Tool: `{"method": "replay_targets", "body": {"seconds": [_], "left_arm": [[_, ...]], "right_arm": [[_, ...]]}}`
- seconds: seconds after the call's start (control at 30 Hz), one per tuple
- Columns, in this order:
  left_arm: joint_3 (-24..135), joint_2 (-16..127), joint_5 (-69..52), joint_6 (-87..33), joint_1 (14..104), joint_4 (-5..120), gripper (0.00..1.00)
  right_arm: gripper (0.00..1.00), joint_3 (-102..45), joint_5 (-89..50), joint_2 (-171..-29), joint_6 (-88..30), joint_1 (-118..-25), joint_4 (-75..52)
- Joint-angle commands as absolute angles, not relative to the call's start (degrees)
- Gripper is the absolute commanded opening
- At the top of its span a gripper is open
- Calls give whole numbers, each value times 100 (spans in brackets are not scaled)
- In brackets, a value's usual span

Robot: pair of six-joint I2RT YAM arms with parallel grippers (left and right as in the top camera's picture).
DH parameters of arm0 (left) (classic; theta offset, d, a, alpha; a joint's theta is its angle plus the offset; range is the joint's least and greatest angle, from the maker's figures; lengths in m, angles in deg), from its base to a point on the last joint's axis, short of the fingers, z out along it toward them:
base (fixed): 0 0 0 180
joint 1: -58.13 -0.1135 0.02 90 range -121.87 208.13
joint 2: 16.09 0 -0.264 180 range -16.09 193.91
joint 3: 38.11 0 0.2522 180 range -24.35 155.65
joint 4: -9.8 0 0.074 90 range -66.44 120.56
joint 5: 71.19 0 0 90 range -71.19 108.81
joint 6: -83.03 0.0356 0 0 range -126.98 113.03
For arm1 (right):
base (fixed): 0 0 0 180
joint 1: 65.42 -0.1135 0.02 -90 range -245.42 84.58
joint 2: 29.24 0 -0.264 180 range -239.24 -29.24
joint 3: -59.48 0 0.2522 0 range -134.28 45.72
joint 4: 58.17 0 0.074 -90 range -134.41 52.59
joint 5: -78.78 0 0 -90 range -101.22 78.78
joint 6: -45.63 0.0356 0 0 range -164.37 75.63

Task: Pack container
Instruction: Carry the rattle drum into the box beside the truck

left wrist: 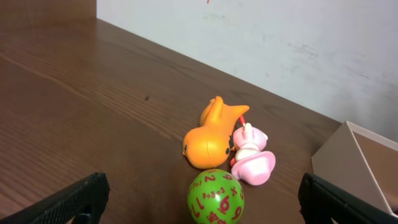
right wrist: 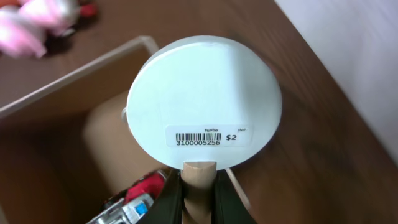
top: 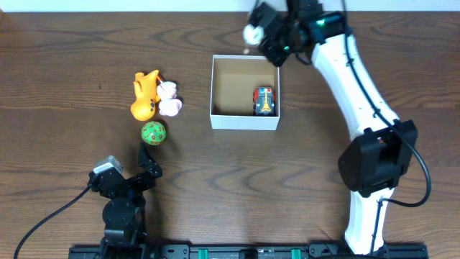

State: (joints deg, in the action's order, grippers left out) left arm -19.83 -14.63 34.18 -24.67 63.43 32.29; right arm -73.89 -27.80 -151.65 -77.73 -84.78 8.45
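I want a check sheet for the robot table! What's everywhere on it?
Surface: brown wood table, no spills seen.
Job's things: container open, toy car inside; duck, pink toy and green ball outside, to its left in the overhead view.
Clutter: nothing seen.
Pincers: left pincer open, empty, near the green ball; right pincer shut on white paddle.
Cables: left cable and right cable, black, loose.
Surroundings: white wall.

My black right fingers frame a white, barcode-stickered disc on a tan stem. Left of the white-walled, brown-lined container sit an orange toy, a pink toy and a red-numbered green ball.
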Motion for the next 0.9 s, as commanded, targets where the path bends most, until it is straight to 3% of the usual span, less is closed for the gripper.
{"method": "replay_targets", "body": {"seconds": [0.0, 0.87], "left_arm": [[-2143, -1461, 3431, -2355, 6319, 3284, 98], [-2143, -1461, 3431, -2355, 6317, 3284, 98]], "right_arm": [[1, -7476, -2732, -15128, -9137, -8679, 854], [1, -7297, -1851, -15819, -9933, -8655, 1153]]}}
